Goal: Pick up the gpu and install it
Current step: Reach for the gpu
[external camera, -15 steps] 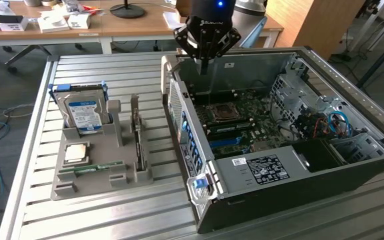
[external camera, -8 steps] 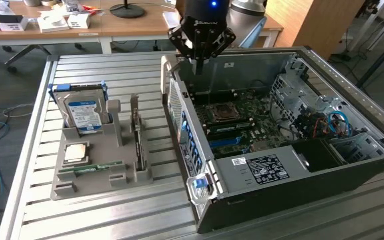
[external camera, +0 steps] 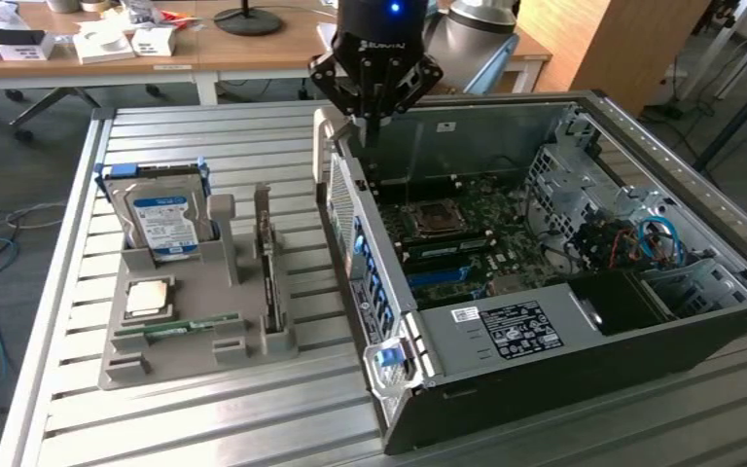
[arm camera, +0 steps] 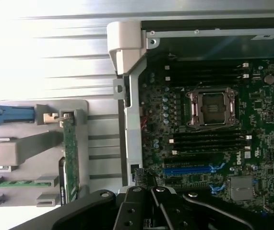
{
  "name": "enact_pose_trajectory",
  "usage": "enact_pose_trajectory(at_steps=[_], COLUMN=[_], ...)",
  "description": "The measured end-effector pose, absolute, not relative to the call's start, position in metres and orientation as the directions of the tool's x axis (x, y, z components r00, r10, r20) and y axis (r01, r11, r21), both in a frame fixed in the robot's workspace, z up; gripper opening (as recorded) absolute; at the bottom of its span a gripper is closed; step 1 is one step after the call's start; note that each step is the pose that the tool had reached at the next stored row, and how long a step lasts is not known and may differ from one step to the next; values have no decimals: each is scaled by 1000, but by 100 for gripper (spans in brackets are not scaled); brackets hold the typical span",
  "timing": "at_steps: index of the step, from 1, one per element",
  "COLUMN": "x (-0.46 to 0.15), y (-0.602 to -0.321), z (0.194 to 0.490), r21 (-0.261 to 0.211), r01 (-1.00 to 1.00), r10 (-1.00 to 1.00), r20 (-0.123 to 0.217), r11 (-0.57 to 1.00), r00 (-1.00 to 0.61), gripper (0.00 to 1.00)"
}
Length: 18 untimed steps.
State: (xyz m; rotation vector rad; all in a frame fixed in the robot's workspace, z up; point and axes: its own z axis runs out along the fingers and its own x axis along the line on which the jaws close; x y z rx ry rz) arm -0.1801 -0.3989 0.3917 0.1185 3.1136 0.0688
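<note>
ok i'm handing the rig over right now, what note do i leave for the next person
gripper: shut, nothing seen held, above the rear wall of the open pc case.
gpu: standing on edge in the grey holder, on the exterior view's left of the case.
Done: nothing that shows.
Left: gpu not picked up, not installed; the blue slot on the motherboard is bare.

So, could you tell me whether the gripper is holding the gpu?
No, the gpu stands on edge in the holder, apart from the gripper, which is over the case.
</note>
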Motion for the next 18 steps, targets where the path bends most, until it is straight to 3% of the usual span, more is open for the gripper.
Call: enact_pose_trajectory(at_steps=[18], x=[-213], y=[-399], z=[390], r21=[45], r01=[76], r10=[77], r20=[-23], r11=[996], r00=[-997], gripper=[11])
